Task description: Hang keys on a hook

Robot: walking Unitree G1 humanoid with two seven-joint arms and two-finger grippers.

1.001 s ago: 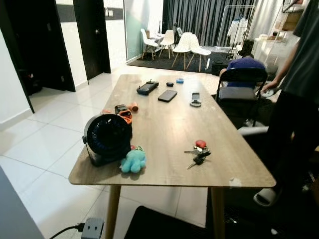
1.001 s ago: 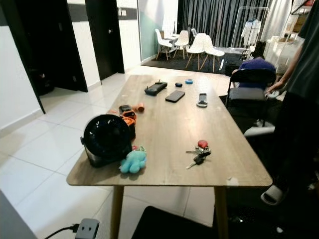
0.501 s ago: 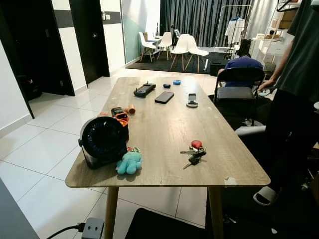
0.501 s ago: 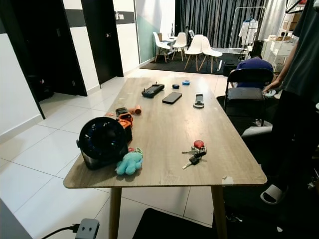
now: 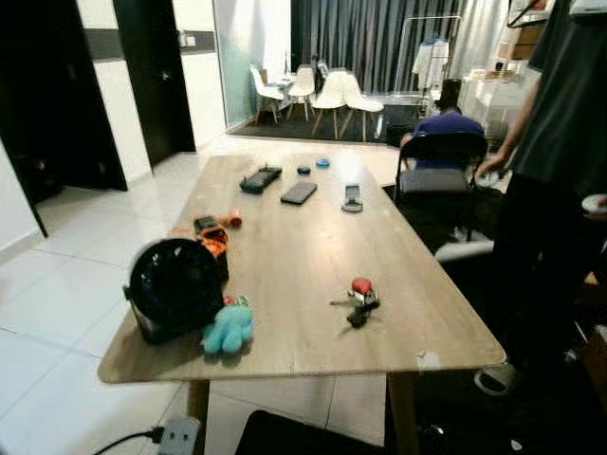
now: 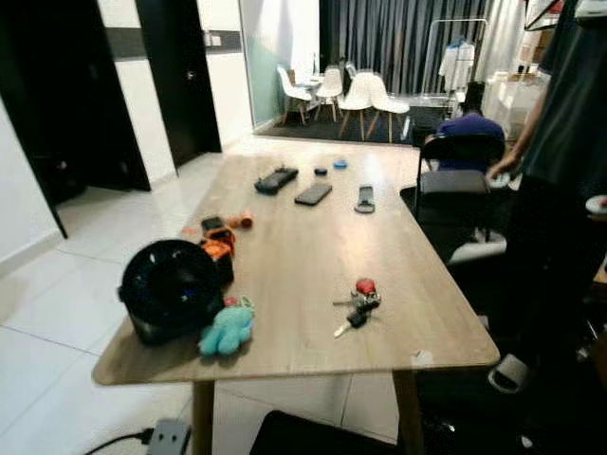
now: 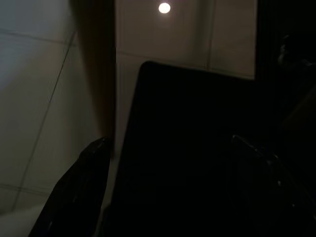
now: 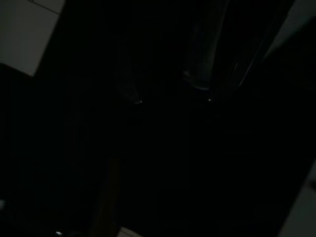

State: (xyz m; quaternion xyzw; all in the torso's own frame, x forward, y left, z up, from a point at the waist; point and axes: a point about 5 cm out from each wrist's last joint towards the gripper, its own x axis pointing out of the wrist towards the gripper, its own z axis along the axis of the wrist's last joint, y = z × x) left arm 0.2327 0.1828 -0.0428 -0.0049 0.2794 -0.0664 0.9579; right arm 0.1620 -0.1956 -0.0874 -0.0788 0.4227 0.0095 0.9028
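A bunch of keys (image 5: 354, 303) with a red fob lies on the wooden table (image 5: 294, 246), near its front right corner. No hook can be made out. My left arm hangs low beside the table. In the left wrist view its gripper (image 7: 168, 177) is open over a dark mat and pale floor tiles, with one black finger (image 7: 81, 190) showing and the other only a faint outline. The right wrist view is almost black, and the right gripper's state cannot be made out there.
A black round fan (image 5: 173, 289) and a teal plush toy (image 5: 228, 327) sit at the table's front left. Farther back lie a phone (image 5: 299, 192) and a game controller (image 5: 259, 178). A person (image 5: 555, 180) stands at the right by a black chair (image 5: 434, 171). A power strip (image 5: 171, 438) lies on the floor.
The whole picture has shifted as the camera moved, and it is slightly blurred. The keys and other things lie in the same places on the table.
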